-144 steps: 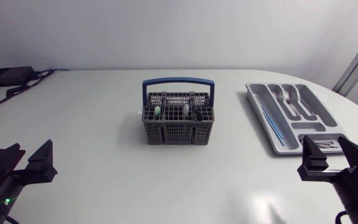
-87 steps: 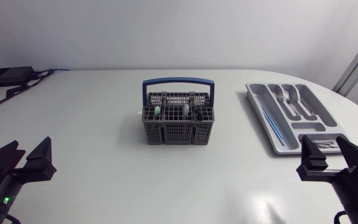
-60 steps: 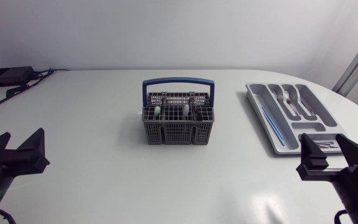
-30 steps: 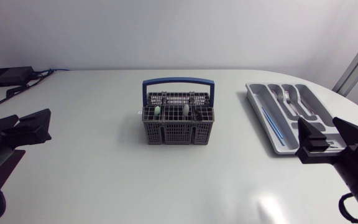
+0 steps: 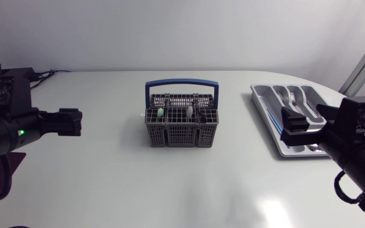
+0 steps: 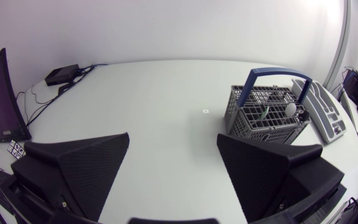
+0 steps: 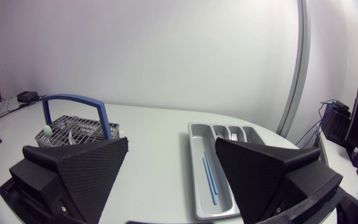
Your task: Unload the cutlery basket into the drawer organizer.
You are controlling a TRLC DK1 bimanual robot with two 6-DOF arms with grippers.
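The grey cutlery basket (image 5: 181, 128) with a blue handle (image 5: 182, 82) stands mid-table. It holds a green-tipped piece (image 5: 160, 113), a pale piece (image 5: 189, 112) and a dark one. The grey drawer organizer (image 5: 266, 104) lies to its right with forks (image 5: 293, 100) and two thin blue sticks (image 5: 276, 125); my right arm hides its near end. My left gripper (image 5: 75, 122) hovers well left of the basket, open and empty. My right gripper (image 5: 294, 128) hangs open over the organizer's near part. The basket (image 6: 267, 115) shows ahead of the left fingers (image 6: 82, 168), and the organizer (image 7: 219, 165) between the right fingers (image 7: 263, 168).
A black box (image 5: 8, 77) with cables sits at the table's far left corner. Bare white tabletop (image 5: 170, 183) stretches in front of the basket and between it and each gripper.
Both arms have risen from the near corners and swung inward: the left toward the basket's left side, the right over the organizer's near end. Both grippers stayed open.
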